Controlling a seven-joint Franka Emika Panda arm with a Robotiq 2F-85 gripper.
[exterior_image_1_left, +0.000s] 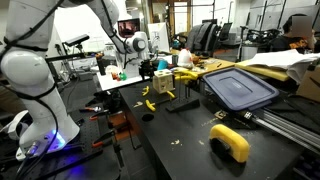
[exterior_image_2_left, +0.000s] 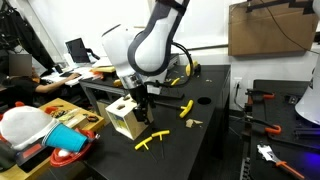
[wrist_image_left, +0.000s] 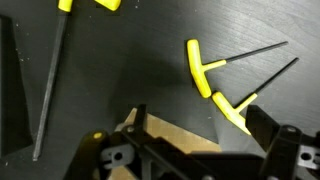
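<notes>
**Open gripper over a wooden box among hex keys**

In an exterior view the gripper (exterior_image_1_left: 148, 72) hangs just above the black table (exterior_image_1_left: 190, 130), with the box (exterior_image_1_left: 162, 82) just beside it; a yellow-handled key (exterior_image_1_left: 150, 103) lies nearer the camera; how the jaws stand is too small to tell here.

In an exterior view from the opposite side the gripper (exterior_image_2_left: 141, 108) points down at the edge of the box (exterior_image_2_left: 122, 120), whose closed top and pale walls show clearly; whether they touch cannot be told; two keys (exterior_image_2_left: 150, 142) lie close together on the table (exterior_image_2_left: 200, 140).

In the wrist view the gripper (wrist_image_left: 200, 130) is spread wide and pinches nothing; a corner of the box (wrist_image_left: 175, 138) sits between its fingers (wrist_image_left: 270, 130); two keys (wrist_image_left: 200, 68) lie close ahead, a third to one side (only its shaft and part of its handle show).

The box looks light, stiff and hollow, likely to slide or tip if nudged; two opposite walls seem the best hold.

Only the wrist view shows the spread; only the exterior views show the whole box.
</notes>
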